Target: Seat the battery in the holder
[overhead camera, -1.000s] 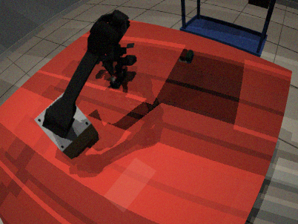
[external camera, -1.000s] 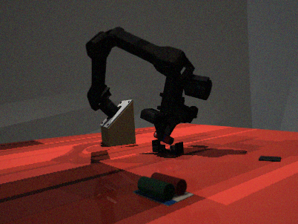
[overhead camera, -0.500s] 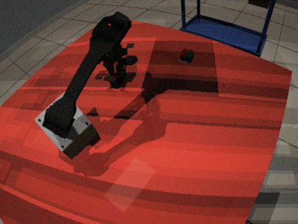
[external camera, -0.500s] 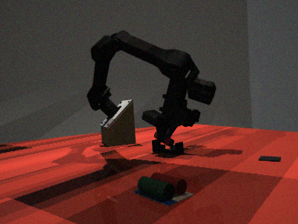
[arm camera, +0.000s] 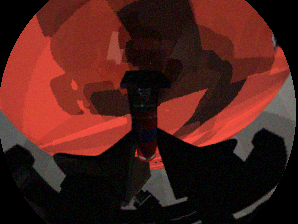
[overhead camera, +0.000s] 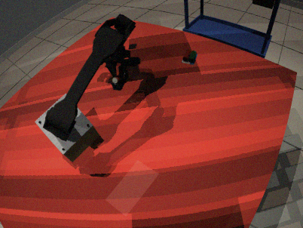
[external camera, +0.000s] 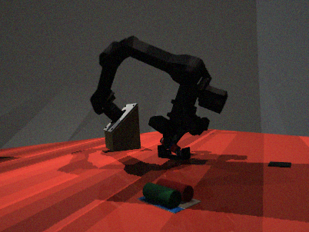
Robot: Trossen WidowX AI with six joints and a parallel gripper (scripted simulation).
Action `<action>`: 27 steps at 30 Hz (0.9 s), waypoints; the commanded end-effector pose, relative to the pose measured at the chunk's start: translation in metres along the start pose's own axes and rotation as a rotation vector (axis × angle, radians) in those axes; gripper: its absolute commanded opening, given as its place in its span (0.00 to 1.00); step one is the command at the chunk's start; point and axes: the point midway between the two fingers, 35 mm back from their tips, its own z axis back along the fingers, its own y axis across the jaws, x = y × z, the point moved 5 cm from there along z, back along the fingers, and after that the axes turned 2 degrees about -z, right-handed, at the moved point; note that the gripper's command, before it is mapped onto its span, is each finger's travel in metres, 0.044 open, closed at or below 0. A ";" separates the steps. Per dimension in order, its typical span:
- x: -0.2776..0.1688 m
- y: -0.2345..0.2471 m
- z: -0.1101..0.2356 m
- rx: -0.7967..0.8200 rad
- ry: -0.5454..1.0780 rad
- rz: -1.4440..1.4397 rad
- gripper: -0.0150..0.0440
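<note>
The battery [arm camera: 145,135], dark red with a blue band, is held between the fingertips of my gripper [arm camera: 145,131], which is shut on it. Its pale end [overhead camera: 114,80] faces the arm's base and appears raised above the near end wall, so the battery looks tilted. The black holder [overhead camera: 117,87] [external camera: 184,154] [arm camera: 145,78] stands under the gripper. Its coiled spring [arm camera: 144,95] shows at the far end in the wrist view, just beyond the battery's far end. Whether that end touches the spring is too dark to tell. The lip and the holder's floor are hidden.
A green cylinder [overhead camera: 193,55] [external camera: 161,195] and a red cylinder [external camera: 185,190] lie side by side on a blue and white pad [external camera: 174,210]. A small flat black object [overhead camera: 133,46] [external camera: 280,164] lies apart. The arm's wedge-shaped base block [overhead camera: 81,145] [external camera: 124,137] stands behind the holder.
</note>
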 end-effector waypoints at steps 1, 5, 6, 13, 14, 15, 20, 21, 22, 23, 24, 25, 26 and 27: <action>0.001 0.001 -0.003 0.002 0.022 -0.004 0.40; 0.003 0.001 -0.004 0.001 0.041 -0.004 0.40; 0.003 0.001 -0.004 0.000 0.046 -0.004 0.40; 0.006 0.001 -0.004 0.000 0.049 -0.003 0.40; 0.006 0.001 -0.004 0.001 0.047 -0.004 0.40; 0.007 0.001 -0.004 0.001 0.046 -0.004 0.40; 0.010 0.001 -0.002 0.003 0.037 -0.004 0.40; 0.011 0.000 -0.002 0.004 0.035 -0.004 0.40; 0.012 0.000 -0.002 0.004 0.033 -0.004 0.40; 0.012 0.000 -0.001 0.005 0.031 -0.004 0.40; 0.013 0.000 -0.001 0.005 0.029 -0.004 0.40; 0.014 0.000 -0.001 0.006 0.028 -0.004 0.40; 0.014 0.000 0.000 0.006 0.026 -0.004 0.40; 0.015 0.000 0.000 0.007 0.024 -0.004 0.40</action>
